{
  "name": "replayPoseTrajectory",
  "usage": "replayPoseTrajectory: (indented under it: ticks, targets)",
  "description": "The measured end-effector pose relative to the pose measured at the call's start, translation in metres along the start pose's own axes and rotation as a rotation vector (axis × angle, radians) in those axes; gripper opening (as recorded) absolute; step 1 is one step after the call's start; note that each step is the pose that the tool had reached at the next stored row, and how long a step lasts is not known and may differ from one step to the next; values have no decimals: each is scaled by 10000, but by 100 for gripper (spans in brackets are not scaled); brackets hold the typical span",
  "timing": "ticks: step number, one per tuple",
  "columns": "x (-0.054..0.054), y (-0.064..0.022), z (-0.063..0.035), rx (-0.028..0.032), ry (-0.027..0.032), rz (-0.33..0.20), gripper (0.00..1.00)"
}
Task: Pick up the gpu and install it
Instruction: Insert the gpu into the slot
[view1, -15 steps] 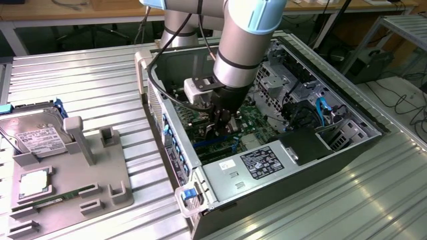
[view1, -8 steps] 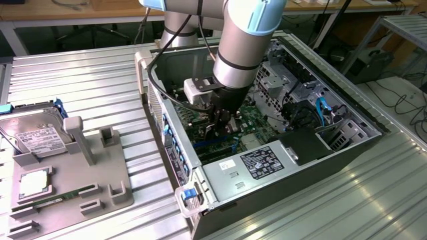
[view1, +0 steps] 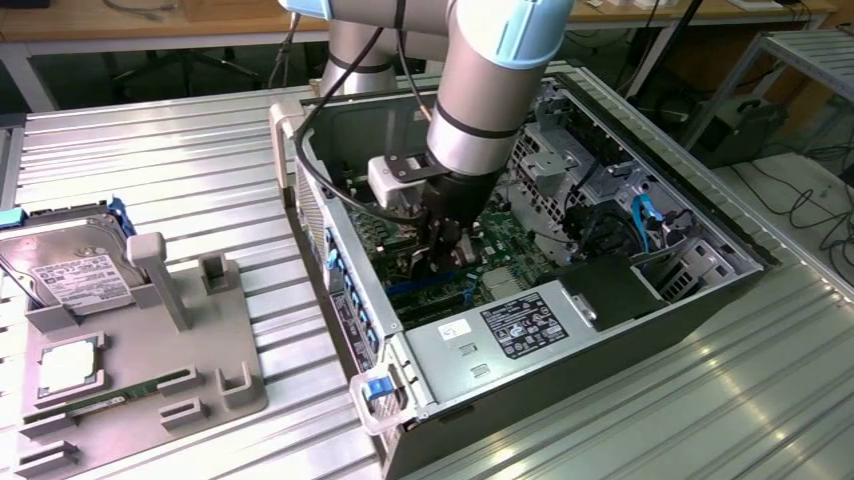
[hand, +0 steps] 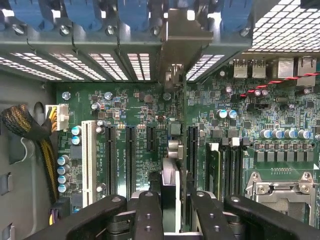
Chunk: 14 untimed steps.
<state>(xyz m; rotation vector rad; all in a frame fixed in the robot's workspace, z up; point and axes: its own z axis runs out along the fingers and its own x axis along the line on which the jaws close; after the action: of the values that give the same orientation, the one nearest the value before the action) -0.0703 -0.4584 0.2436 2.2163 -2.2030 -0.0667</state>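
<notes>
My gripper (view1: 447, 255) reaches down into the open computer case (view1: 340, 300), over the green motherboard (hand: 145, 107). In the wrist view the gripper (hand: 171, 205) is shut on the gpu (hand: 171, 172). I see the gpu edge-on, standing between the two black fingers (hand: 147, 212). Its silver end bracket (hand: 186, 42) lies against the case's rear slot openings. The card sits in line with the black expansion slots (hand: 129, 160), between them and another slot (hand: 192, 152). The slot directly under the card is hidden, so I cannot tell whether the card's edge is in it.
A white slot (hand: 89, 160) and a yellow-black cable bundle (hand: 22, 127) flank the slots. A power supply (view1: 534, 325) fills the case's near end. On the exterior view's left, a grey tray (view1: 147, 360) holds a hard drive (view1: 67, 265) and a memory stick (view1: 120, 395).
</notes>
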Motion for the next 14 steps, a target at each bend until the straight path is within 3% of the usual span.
replayPoseTrajectory:
  ticks: [6, 14]
  targets:
    - [0, 1, -14, 1, -2, 0, 27]
    - [3, 0, -3, 1, 56, 1, 27]
